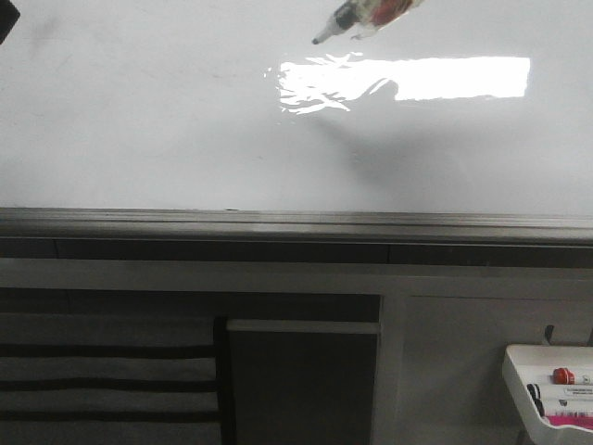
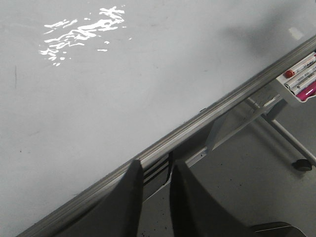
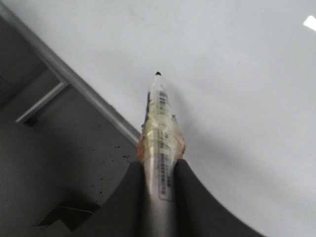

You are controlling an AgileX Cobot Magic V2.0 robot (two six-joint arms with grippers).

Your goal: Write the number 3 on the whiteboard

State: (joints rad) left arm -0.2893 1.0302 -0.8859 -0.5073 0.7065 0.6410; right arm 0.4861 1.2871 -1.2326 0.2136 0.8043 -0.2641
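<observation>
The whiteboard (image 1: pixel 167 130) fills the upper part of the front view, with a bright rectangular glare on it. No number 3 shows on it in any view. My right gripper (image 3: pixel 159 165) is shut on a white marker (image 3: pixel 159 128) wrapped in clear tape, its black tip pointing at the board. In the front view only the marker (image 1: pixel 357 17) shows, at the top edge; I cannot tell whether its tip touches the board. My left gripper (image 2: pixel 155 165) is open and holds nothing, hanging over the board's lower rail (image 2: pixel 197 123).
A grey metal rail (image 1: pixel 278 222) runs along the whiteboard's lower edge. A small white tray (image 1: pixel 547 394) with several markers hangs at the lower right. Stand legs and a caster wheel (image 2: pixel 301 165) are on the floor below.
</observation>
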